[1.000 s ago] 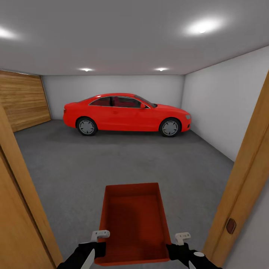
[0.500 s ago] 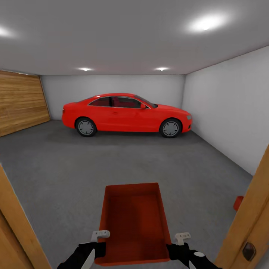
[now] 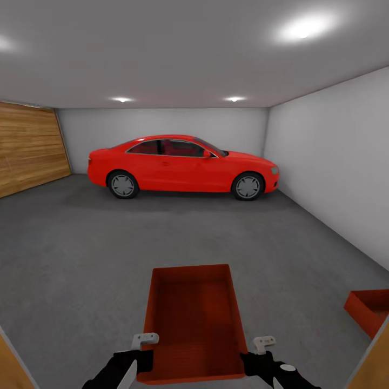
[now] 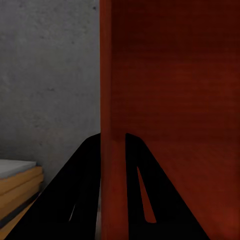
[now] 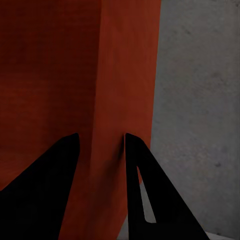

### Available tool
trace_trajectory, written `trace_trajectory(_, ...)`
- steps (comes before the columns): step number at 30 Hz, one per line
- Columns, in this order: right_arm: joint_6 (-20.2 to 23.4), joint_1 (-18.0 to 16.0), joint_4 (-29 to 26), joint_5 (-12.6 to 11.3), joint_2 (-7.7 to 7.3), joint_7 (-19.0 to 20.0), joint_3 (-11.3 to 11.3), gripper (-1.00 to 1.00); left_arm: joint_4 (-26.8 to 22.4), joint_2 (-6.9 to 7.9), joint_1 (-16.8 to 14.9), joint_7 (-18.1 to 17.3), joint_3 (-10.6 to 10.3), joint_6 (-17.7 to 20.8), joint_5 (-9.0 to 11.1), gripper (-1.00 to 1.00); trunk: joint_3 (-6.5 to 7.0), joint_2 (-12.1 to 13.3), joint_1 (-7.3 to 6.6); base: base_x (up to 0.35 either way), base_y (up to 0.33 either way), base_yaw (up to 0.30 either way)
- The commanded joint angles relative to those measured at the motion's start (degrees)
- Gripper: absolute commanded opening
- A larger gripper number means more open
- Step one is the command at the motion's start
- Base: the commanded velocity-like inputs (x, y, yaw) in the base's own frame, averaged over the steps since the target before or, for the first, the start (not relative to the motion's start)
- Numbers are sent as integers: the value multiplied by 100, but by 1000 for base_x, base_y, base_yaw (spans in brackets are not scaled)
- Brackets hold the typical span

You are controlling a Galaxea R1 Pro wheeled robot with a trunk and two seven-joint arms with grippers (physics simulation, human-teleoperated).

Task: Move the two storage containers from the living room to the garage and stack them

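Head view: garage interior. Dark grey concrete floor (image 3: 81, 270), white-grey walls, ceiling spotlights (image 3: 302, 29), wood-plank door (image 3: 27, 146) on the left wall. Red car (image 3: 181, 165) parked side-on along the far wall. One red-orange storage container (image 3: 192, 319), open top up, held in the air in front of the robot. Left claw (image 3: 141, 346) on its left wall at the near corner; right claw (image 3: 260, 348) on its right wall at the near corner. Second storage container (image 3: 373, 310) on the floor near the right wall, partly cut off by a wooden door frame (image 3: 375, 362).

Left wrist view: left claw (image 4: 113, 150), fingers closed onto the container's thin wall, one inside, one outside; floor beyond.

Right wrist view: right claw (image 5: 101, 150), fingers clamped likewise astride the opposite wall.
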Motion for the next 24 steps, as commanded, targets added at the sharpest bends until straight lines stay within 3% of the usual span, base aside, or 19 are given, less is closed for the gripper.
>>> trace_trajectory(1,-27,6,20,-21,131,70,235,-100,-84,1,-5,164,42,-172,-149,-100,-5,-6,2,7,0,0)
trace_trajectory(24,-27,6,19,-21,131,71,235,-100,-84,1,-5,161,42,-172,-149,-100,-5,-6,2,0,27,0)
